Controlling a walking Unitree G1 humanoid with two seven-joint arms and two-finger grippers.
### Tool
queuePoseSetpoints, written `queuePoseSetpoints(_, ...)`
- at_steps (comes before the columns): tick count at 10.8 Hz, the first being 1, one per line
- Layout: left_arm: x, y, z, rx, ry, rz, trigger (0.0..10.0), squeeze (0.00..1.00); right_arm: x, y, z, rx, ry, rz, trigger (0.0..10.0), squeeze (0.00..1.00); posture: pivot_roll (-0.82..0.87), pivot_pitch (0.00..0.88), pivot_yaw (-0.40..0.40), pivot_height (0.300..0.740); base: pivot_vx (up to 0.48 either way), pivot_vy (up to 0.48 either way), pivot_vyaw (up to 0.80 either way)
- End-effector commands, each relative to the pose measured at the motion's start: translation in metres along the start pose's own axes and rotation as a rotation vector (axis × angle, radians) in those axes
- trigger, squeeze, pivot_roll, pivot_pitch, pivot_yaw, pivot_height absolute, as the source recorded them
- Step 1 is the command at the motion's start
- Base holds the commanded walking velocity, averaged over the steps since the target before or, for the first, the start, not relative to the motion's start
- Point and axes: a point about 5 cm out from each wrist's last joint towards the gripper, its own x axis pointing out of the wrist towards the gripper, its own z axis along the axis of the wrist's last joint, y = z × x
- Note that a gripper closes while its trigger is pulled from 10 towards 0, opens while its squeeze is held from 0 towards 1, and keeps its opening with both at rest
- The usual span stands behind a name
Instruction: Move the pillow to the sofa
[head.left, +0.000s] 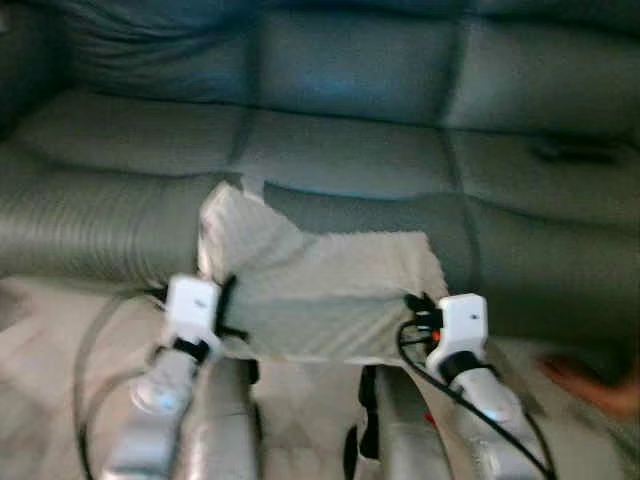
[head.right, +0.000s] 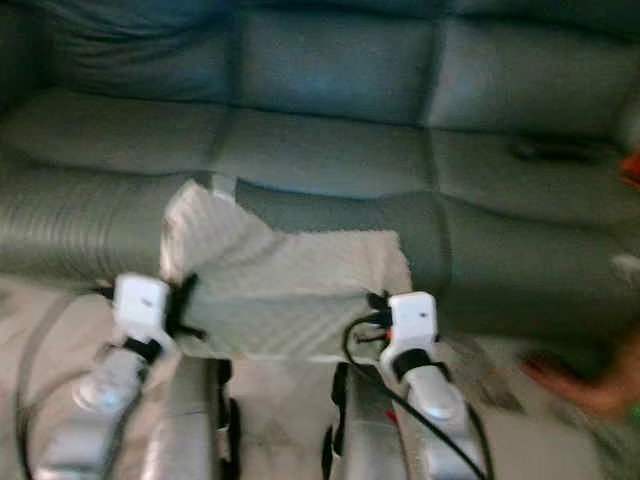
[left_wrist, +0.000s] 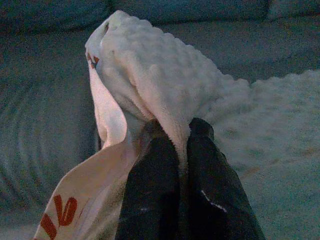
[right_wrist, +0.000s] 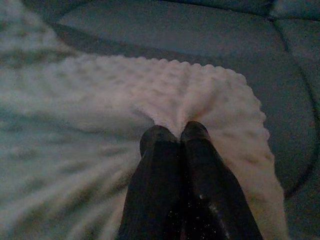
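A cream, nubby-textured pillow hangs between my two arms, just in front of the grey-green sofa's seat edge. My left gripper is shut on the pillow's left edge, where the fabric bunches up over the black fingers and a white tag with red lettering hangs down. My right gripper is shut on the pillow's right edge, pinching a fold of the fabric. The pillow's left corner rises higher than the right one.
The sofa's seat cushions and backrest stretch across the whole view. A dark object lies on the right seat cushion. A person's hand shows low at the right edge. Pale floor lies below the sofa front.
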Motion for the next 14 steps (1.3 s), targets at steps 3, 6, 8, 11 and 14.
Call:
queuePoseSetpoints(3,0.0044,-0.007,0.0124,-0.009,-0.063,-0.028,10.0,0.0,0.0003,-0.006,0.0019,-0.012,-0.01,-0.015,10.0,0.0,-0.03,0.167,-0.042,0.612,0.0,0.0,0.0)
queuePoseSetpoints(6,0.0053,-0.0097,0.013,-0.016,-0.067,-0.034,10.0,0.0,0.0005,-0.0057,0.0023,-0.01,-0.012,-0.019,10.0,0.0,-0.03,0.172,-0.037,0.612,0.278,0.0,0.0)
queuePoseSetpoints(8,0.0058,-0.0104,0.0128,-0.015,-0.065,-0.037,10.0,0.0,0.0,-0.0061,0.0021,-0.01,-0.011,-0.02,10.0,0.0,-0.04,0.179,-0.037,0.612,0.309,0.0,0.0)
queuePoseSetpoints(11,0.006,-0.0112,0.0121,-0.018,-0.063,-0.038,10.0,0.0,-0.0002,-0.006,0.002,-0.014,-0.008,-0.017,10.0,0.0,-0.04,0.182,-0.039,0.612,0.319,0.0,0.0)
queuePoseSetpoints(14,0.0064,-0.0115,0.0114,-0.017,-0.06,-0.034,10.0,0.0,0.0002,-0.0057,0.0017,-0.019,-0.003,-0.011,10.0,0.0,-0.04,0.184,-0.039,0.612,0.316,0.0,0.0)
